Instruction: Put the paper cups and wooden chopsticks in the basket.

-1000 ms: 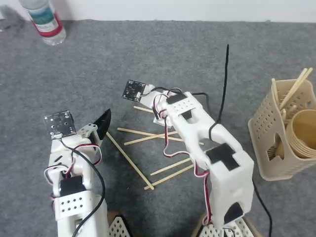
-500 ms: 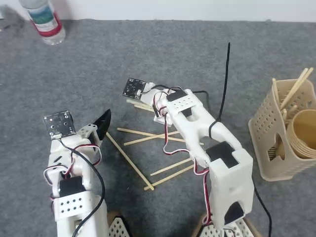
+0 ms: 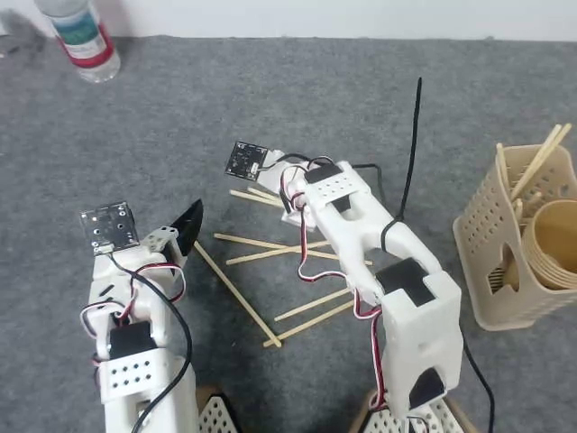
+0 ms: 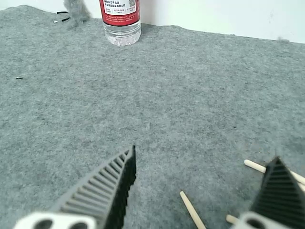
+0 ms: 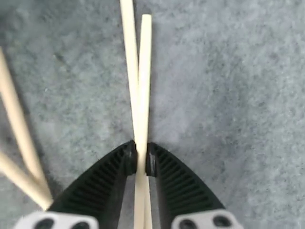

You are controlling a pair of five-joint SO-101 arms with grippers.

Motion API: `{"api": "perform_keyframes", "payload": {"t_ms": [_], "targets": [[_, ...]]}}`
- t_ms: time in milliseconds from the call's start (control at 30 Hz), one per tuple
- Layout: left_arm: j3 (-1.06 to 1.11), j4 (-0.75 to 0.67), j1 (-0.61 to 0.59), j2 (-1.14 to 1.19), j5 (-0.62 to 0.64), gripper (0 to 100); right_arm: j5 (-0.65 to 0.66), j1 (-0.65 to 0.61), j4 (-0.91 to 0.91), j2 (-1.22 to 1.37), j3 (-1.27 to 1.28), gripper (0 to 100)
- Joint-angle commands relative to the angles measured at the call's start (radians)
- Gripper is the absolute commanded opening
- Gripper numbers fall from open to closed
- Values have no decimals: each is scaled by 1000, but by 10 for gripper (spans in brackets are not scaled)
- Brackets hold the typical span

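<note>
The right gripper [image 5: 141, 162] has its jaws pinched almost together on a pair of wooden chopsticks [image 5: 138, 81]. Their long axis runs straight out ahead of the tips, on or just above the grey counter [image 5: 228, 71]; I cannot tell which. The basket [image 3: 482, 244] stands well apart, sideways and behind those jaws. The left gripper [image 4: 204, 160] hangs wide open and empty, with loose chopsticks [image 4: 190, 210] just ahead of it.

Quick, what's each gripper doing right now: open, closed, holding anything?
Left gripper: open, holding nothing.
Right gripper: closed on two chopsticks.
</note>
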Motion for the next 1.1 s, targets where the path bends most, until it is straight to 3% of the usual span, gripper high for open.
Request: {"api": "perform_keyframes", "payload": {"t_ms": [0,367,533,933,1067], "targets": [[-22,0,8,-14,-8,386,-35,-31,102,-131,-11,8],[-22,0,8,-14,-8,386,-71,-102,79,-541,287,8],[-22,0,8,-14,-8,386,-71,-97,-31,-555,368,8],[-19,0,9,-14,-6,386,-81,-96,-47,-562,373,8],[-19,-2,9,-14,-8,386,-195,-99,-56,-588,370,8]]}}
